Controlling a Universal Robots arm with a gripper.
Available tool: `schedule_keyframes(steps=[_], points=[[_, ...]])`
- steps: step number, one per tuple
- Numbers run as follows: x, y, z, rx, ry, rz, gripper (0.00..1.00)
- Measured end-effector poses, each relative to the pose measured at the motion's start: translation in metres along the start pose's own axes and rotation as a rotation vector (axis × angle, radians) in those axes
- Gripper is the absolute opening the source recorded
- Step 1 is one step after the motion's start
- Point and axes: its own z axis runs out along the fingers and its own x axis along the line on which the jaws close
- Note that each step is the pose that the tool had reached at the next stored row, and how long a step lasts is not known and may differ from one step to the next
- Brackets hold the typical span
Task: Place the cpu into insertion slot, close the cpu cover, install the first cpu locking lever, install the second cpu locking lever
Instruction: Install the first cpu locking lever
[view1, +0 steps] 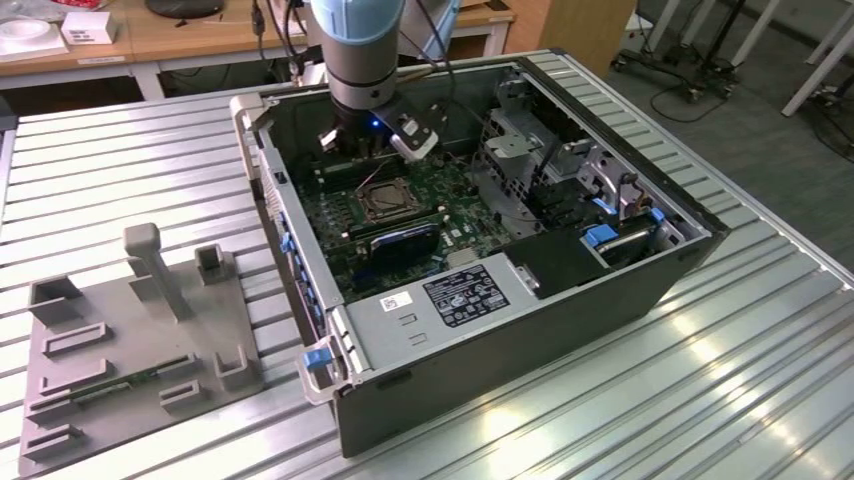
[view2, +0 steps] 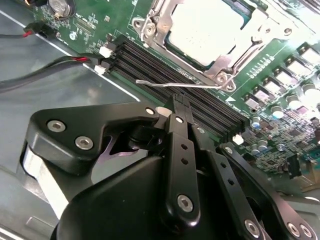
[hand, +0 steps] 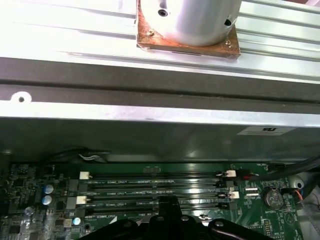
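On the exterior view's left, a grey fixture tray (view1: 134, 340) sits on my bench (view1: 120, 150). Mid-frame the computer case (view1: 534, 340) lies open, and the arm reaches down into it with the claw (view1: 363, 148) near the insertion slot (view1: 380, 203). In the second wrist view I see the claw's tips pressed together on nothing, over the black memory slots (view2: 150, 62), just beside a thin wire locking lever (view2: 175, 84). The cpu (view2: 207, 27) lies in the slot, with the cpu cover (view2: 155, 37) down around it.
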Motion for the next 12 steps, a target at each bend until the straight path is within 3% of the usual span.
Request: schedule_keyframes(steps=[6,12], points=[[0.0003,-0.0041,-0.0016,0.0056,-0.0001,-0.001,0.11],[-0.0010,-0.0046,-0.0009,0.0061,-0.0002,-0.001,0.11]])
